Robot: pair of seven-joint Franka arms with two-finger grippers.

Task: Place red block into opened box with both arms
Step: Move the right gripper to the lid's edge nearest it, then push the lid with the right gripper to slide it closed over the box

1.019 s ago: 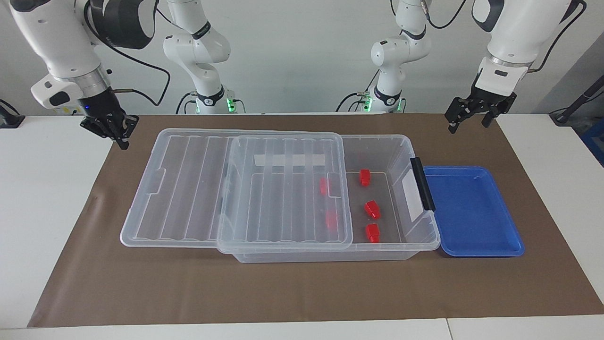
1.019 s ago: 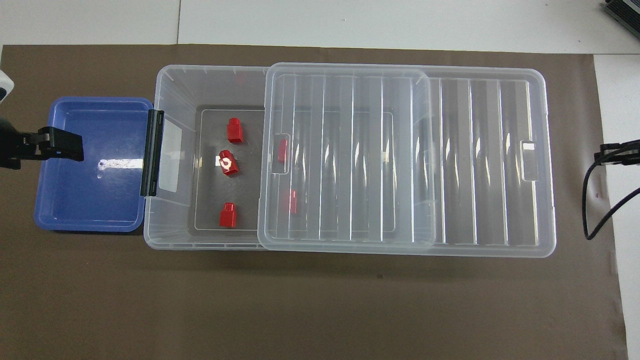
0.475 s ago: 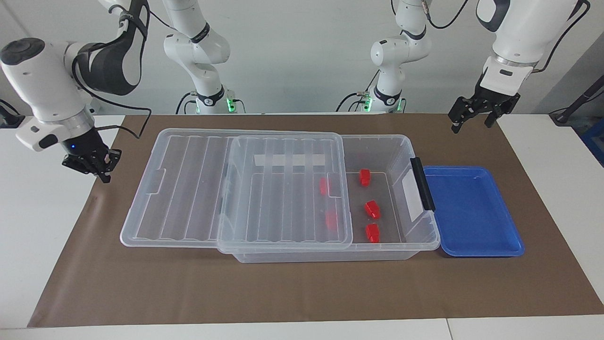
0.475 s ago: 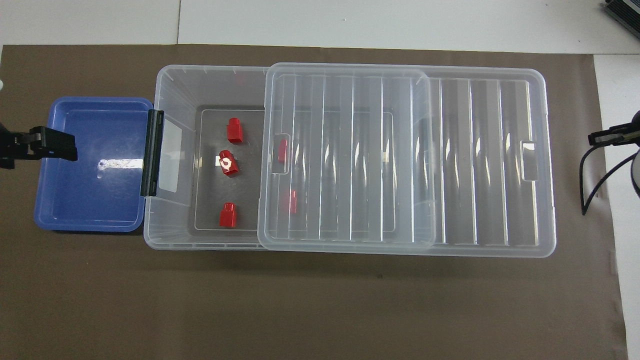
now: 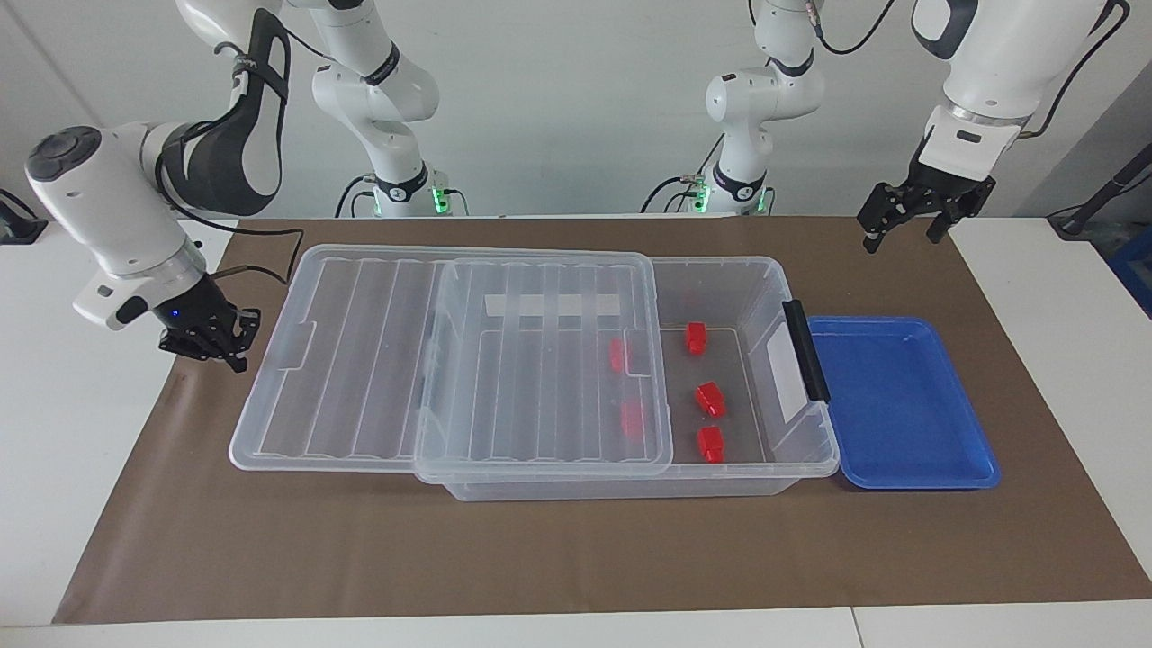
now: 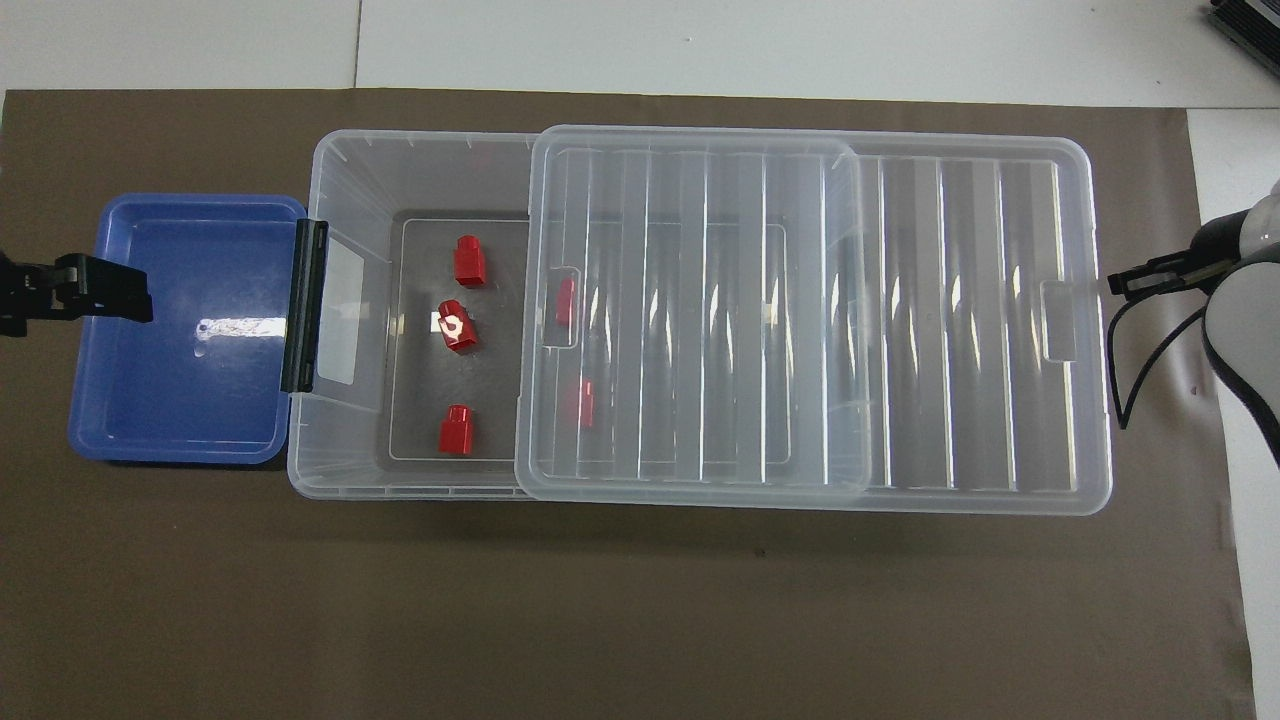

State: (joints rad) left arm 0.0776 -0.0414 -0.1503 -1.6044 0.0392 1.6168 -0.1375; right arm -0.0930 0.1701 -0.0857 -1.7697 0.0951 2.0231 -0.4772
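Hovering low at the left edge of the facing view, the right gripper [image 5: 214,346] has its fingertips pressed together and hangs just beside the end of the clear ribbed lid [image 5: 378,355], holding nothing; whether it touches the lid's rim cannot be told. In the overhead view the same gripper [image 6: 1130,283] enters from the right edge of the frame, level with the lid's small end notch. The lid lies slid partway off the box [image 5: 765,279], covering roughly the half of it toward the right arm's end of the table and overhanging that end. In the uncovered part, right of centre in the facing view, three red blocks lie on the box floor: one red block [image 5: 696,337] highest in the frame, a second [image 5: 710,400] below it and a third [image 5: 711,444] lowest, each apart from the others. Two more red blocks [image 5: 617,355] show dimly through the lid's edge. The box's black handle [image 5: 805,350] meets the rim of a shallow blue tray [image 5: 900,405], which sits at the right of the facing view with nothing in it. The left gripper [image 5: 904,220], fingers spread wide and carrying nothing, hangs in the air at the upper right of the facing view, over the brown mat [image 5: 576,558]; overhead, its fingertip overlaps the tray's outer edge at the frame's left.
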